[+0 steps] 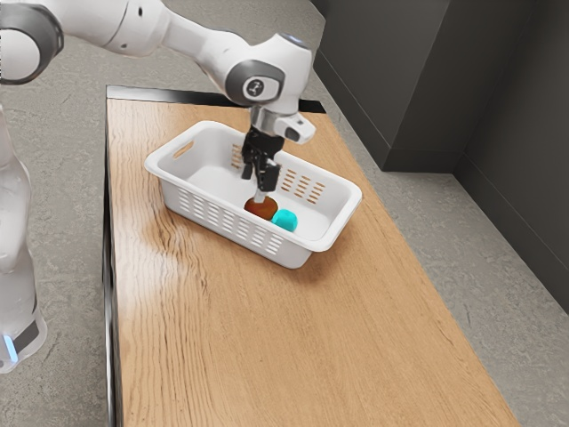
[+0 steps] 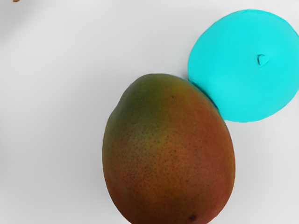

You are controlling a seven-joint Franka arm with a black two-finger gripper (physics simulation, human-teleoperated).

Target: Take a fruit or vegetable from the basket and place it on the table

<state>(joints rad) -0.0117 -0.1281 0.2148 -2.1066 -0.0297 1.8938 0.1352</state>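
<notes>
We are reaching with one arm (image 1: 200,44) over one white plastic basket (image 1: 298,253), and our one end effector (image 1: 260,189) is pointing down inside it, just above one mango (image 1: 260,209). The end effector is standing spread, not pinching the fruit. The basket is holding two things in all: the single mango and a single turquoise ball-shaped fruit (image 1: 284,221) with one small stem nub. Both are lying at the basket's bottom, and the two are touching side by side. The mango is showing mostly red and brown, with a green patch toward one end and one larger dark spot toward the other. The basket is standing upright on one wooden desk (image 1: 267,347), its walls showing rows of slots, and one handle opening (image 1: 183,149) is showing at its end toward the exterior view's left. Around the desk we are seeing a grey floor (image 1: 62,133).
</notes>
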